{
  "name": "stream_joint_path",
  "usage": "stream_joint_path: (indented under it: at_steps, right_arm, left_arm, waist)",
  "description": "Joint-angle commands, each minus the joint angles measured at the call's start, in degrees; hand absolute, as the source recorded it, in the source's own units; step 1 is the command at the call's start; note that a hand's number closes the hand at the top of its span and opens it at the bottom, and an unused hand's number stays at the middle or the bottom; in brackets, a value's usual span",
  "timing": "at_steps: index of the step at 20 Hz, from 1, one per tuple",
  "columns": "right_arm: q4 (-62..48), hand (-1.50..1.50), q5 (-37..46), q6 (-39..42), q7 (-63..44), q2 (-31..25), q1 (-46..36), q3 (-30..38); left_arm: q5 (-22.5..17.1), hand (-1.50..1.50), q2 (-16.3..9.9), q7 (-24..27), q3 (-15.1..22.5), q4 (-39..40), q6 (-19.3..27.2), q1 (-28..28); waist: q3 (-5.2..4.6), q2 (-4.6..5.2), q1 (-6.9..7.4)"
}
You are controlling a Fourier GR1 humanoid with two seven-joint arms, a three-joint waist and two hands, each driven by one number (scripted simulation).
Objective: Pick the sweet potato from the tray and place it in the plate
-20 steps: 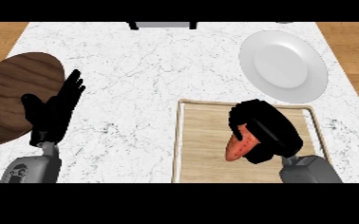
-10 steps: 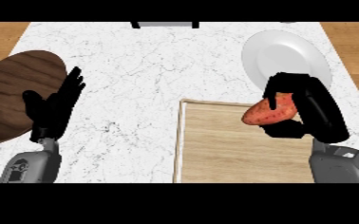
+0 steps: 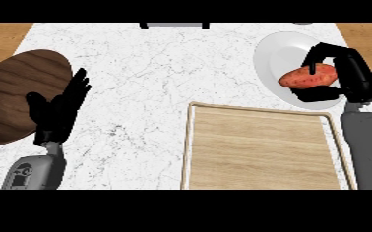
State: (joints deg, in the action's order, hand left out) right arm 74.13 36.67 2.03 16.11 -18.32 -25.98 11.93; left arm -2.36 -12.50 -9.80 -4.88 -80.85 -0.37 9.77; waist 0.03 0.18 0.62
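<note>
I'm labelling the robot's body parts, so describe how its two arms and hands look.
Both forearms are grey and smooth, ending in black hands with slim, jointed fingers and a thumb. The left hand shows at the view's left, the right hand at its right. No cables or sleeves show.

pale wood tray (image 3: 254, 147), veined marble counter (image 3: 167, 64), glossy plate (image 3: 280, 54).

Light is bright, even and diffuse, with no clear source. The white marble counter top (image 3: 160, 73) shows no glare and its grey veins read plainly. At two o'clock the round white plate (image 3: 280, 54) has soft grey shading inside its rim. Cast shadows are faint throughout, edges undistorted.
</note>
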Motion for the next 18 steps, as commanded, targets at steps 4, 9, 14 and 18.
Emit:
stream_joint_path:
  at_steps: [4, 9, 14, 18]
  right_arm:
    - [-27.86, 1.5, 1.61, -5.52, 12.09, -7.14, -10.96, 5.21]
    - [-39.55, 1.5, 7.92, -5.2, 15.08, -12.16, -14.91, 1.84]
    - [-51.11, -1.5, 4.92, 2.59, 16.61, -11.98, -19.6, 3.58]
    - [-55.43, -1.5, 4.28, 2.37, 26.98, -13.78, -20.93, 4.59]
  left_arm:
    - [2.6, 0.0, 2.53, 0.99, 2.27, 1.0, 1.58, 1.17]
    - [2.58, 0.0, 2.72, 1.37, 2.68, 1.58, 0.75, 1.47]
    - [1.36, 0.0, 1.23, 2.46, 0.93, 3.93, -1.02, 3.22]
    - [1.32, 0.0, 1.95, 1.51, 1.41, 1.41, -0.66, 1.32]
  waist:
    - [0.06, 0.45, 1.03]
    - [0.1, 0.89, 2.02]
    - [0.13, 1.06, 2.23]
    - [0.17, 0.94, 2.25]
